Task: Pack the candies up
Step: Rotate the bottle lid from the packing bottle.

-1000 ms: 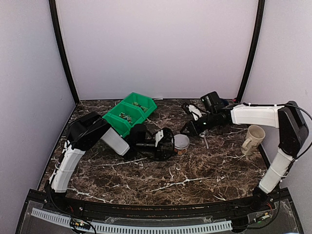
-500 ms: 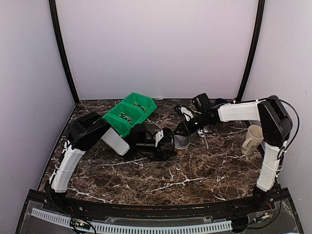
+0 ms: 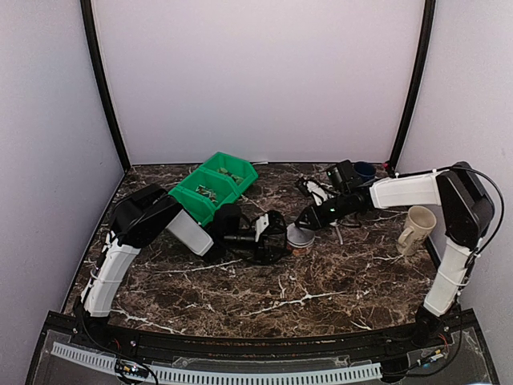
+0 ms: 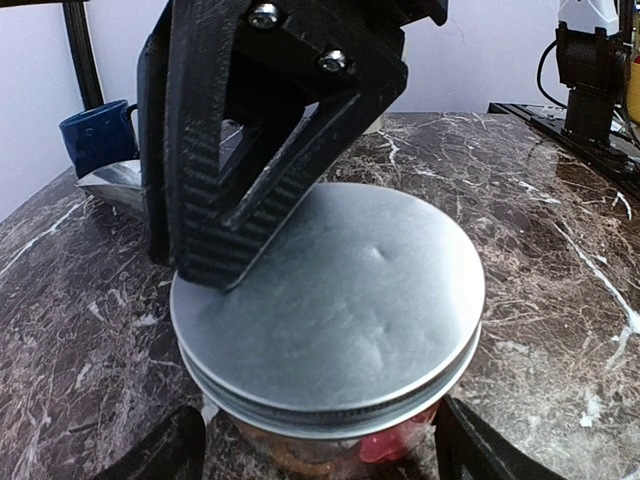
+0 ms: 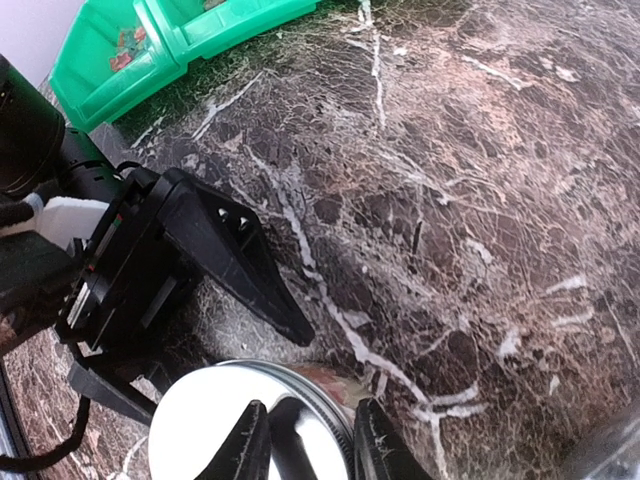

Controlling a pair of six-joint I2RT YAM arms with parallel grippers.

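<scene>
pale booth, marbled counter

a dark brown counter (image 3: 321, 297) with white veins spans the booth. three plain, pale grey-lilac walls (image 3: 256, 80) close it in, with black posts (image 3: 103, 88) at the back corners. the light is soft and even.

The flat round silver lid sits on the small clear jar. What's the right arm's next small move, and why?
Probably turn the flat round silver lid tight: it lies on the small clear round jar, the left gripper holds the jar, and the right gripper sits at the lid's rim.
</scene>
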